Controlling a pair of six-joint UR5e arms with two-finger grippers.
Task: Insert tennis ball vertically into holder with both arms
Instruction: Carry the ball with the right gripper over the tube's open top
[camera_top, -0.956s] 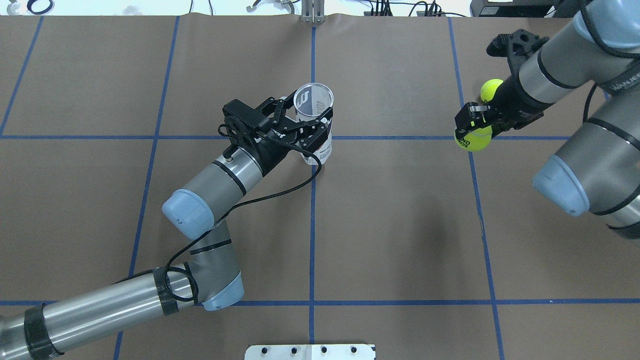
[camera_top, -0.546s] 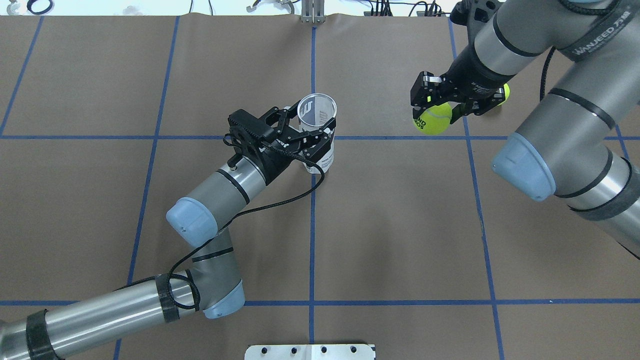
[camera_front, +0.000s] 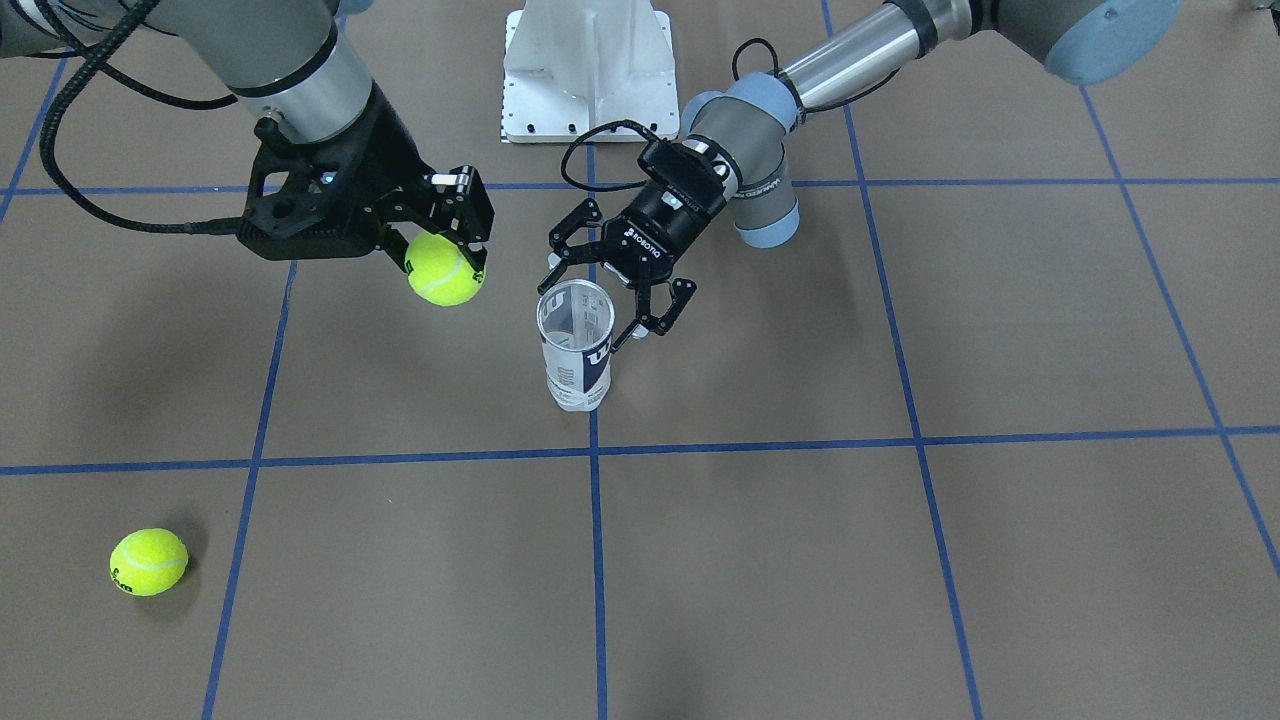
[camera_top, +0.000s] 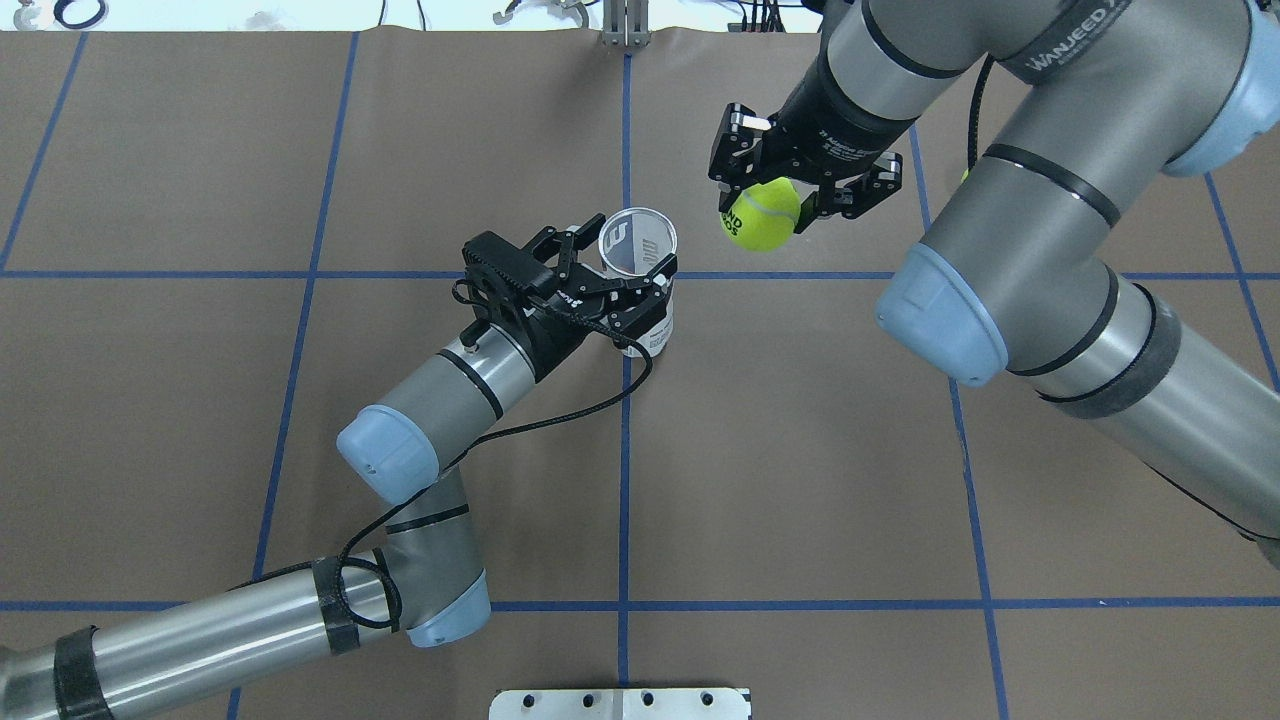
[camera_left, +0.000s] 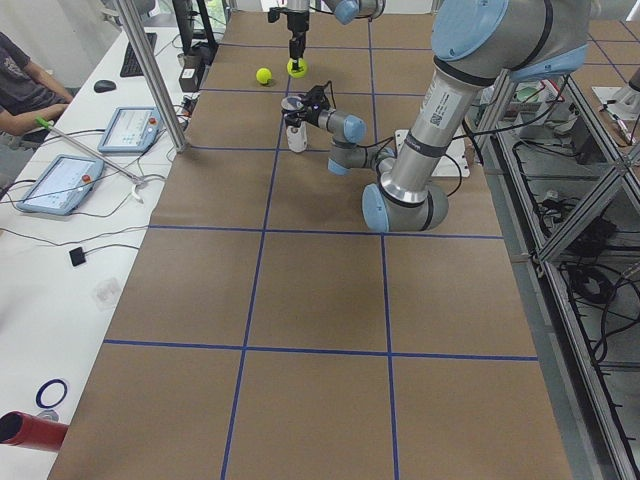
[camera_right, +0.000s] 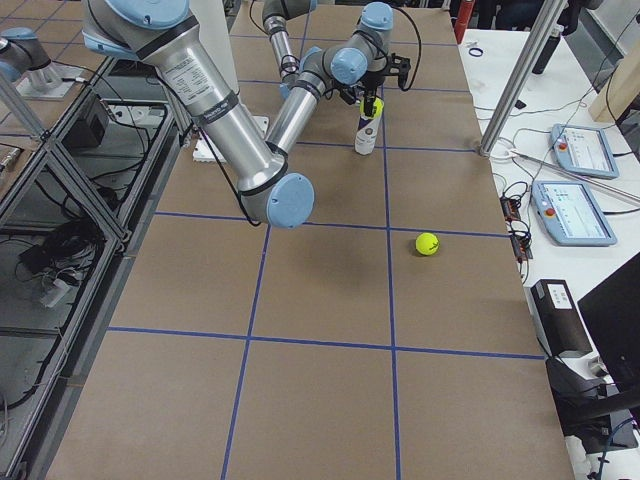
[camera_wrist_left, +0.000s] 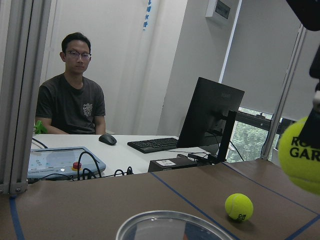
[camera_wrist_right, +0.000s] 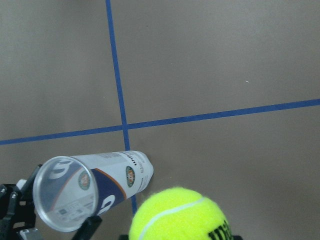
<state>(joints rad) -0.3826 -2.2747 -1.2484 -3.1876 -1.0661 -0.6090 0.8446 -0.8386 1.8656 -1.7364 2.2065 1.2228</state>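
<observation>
**A:** While that ball hangs there, how are the right fingers (camera_front: 472, 222) set?

**B:** They are pinched on the tennis ball (camera_top: 760, 213) from two sides, with its underside free. I judge that lets it go down into a tube without the fingers fouling the rim.

**A:** And the left fingers (camera_top: 632, 296)?

**B:** They are open around the upper part of the tennis-ball can (camera_top: 637, 243), just under its silver rim. The can stands upright on the bench (camera_top: 800, 450), mouth up, with nothing visible inside. A light can like that would tip at a nudge, so the fingers are likely there to steady it.

**A:** Where is the ball relative to the mouth?

**B:** It is near, at about 3 o'clock of the mouth from overhead. It is raised above rim height and not yet over the opening.

**A:** The arms?

**B:** The left arm (camera_top: 440, 385) reaches in low from 8 o'clock. The right arm (camera_top: 1030, 230) comes in high from 4 o'clock, wrist pointing down.

**A:** Anything else?

**B:** A spare tennis ball (camera_front: 148, 561) lies well apart, at 8 o'clock of the can in the front-facing view.
</observation>
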